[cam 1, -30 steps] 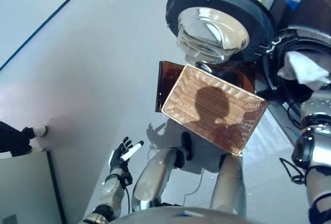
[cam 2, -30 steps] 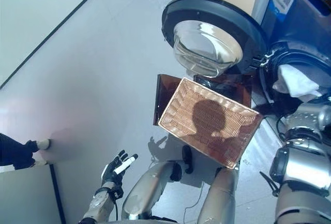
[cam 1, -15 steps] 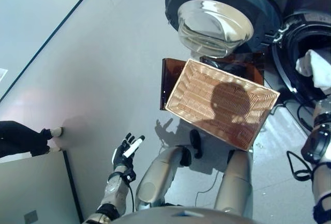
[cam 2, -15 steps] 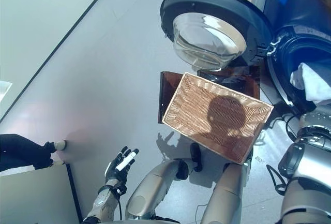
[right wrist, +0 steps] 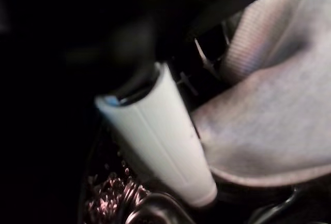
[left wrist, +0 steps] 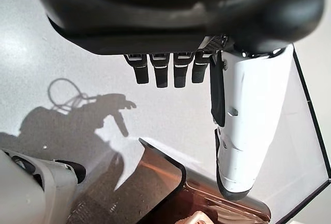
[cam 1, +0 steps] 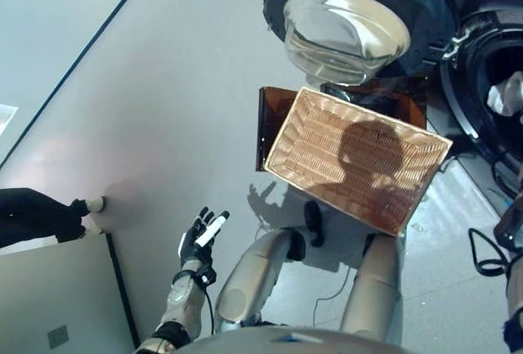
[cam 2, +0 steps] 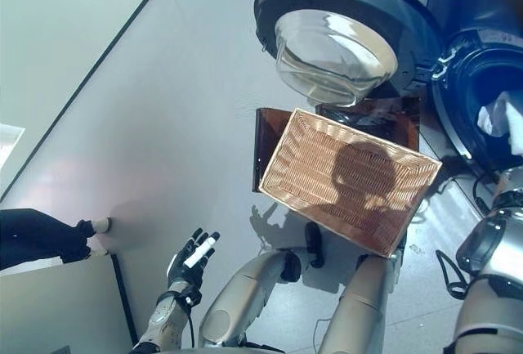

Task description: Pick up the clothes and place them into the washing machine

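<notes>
A white cloth lies in the round mouth of the washing machine at the far right. In the right wrist view, the white-covered thumb of my right hand lies against a grey-white cloth in the dark drum; the rest of that hand is hidden. The machine's round glass door stands swung open. The wicker basket in front of me holds nothing. My left hand hangs open at the lower left, over the floor and away from the basket.
The basket rests on a brown stool just below the open door. A person's dark leg and white shoe show at the left edge. A grey panel fills the lower left corner.
The whole view has shifted, so the camera moved. Less of the white cloth shows in the drum mouth than before. My left hand stays open in the same place.
</notes>
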